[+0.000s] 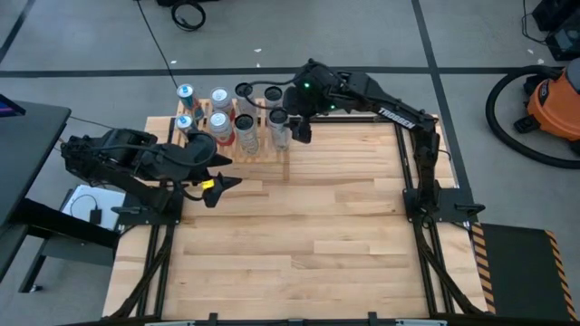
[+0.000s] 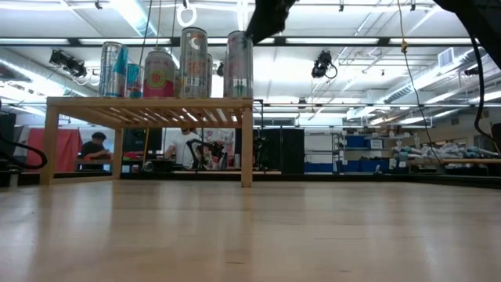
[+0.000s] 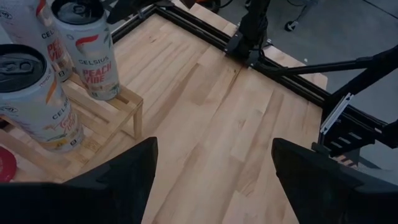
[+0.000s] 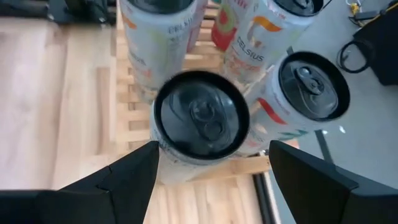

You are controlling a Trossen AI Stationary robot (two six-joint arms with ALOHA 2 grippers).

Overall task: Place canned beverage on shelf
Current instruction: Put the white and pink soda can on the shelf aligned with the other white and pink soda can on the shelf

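Cans on the shelf [image 3: 127, 102] read "CELSIUS" and "PEACH VIBE". The right gripper [image 4: 211, 168] hung spread above a black-topped can [image 4: 200, 118] standing there, not gripping. The left gripper [image 3: 211, 180], also spread, waited beside the shelf.

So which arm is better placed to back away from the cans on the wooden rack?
Probably the right: its hand hangs open directly above the black-topped can on the slatted light-wood shelf. The left hand waits over bare table.
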